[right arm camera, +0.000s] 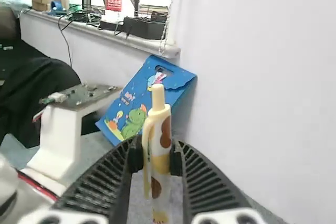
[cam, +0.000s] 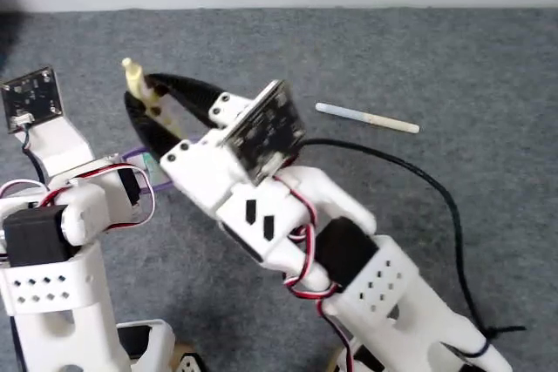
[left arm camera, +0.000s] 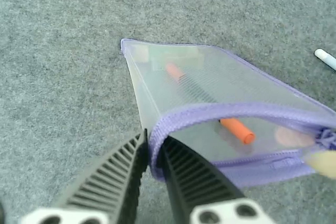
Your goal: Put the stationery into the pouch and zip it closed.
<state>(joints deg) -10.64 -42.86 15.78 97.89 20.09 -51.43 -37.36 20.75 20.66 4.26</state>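
Now | left gripper (left arm camera: 151, 142): we pinch the pouch (left arm camera: 210, 77) rim so its mouth gapes | right gripper (right arm camera: 156, 153): we clamp a yellow pen (right arm camera: 157, 124) upright, likely for dropping in.

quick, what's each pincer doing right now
left pincer: closed on the rim of the pouch
right pincer: closed on the spotted pen

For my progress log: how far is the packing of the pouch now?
Done: an orange pen lies inside the pouch. In hand: the left end effector pinches the pouch's purple zip edge; the right end effector grips a spotted cream pen. Left: that pen must go in, also the white pen lying on the table, then the pouch must be zipped shut.
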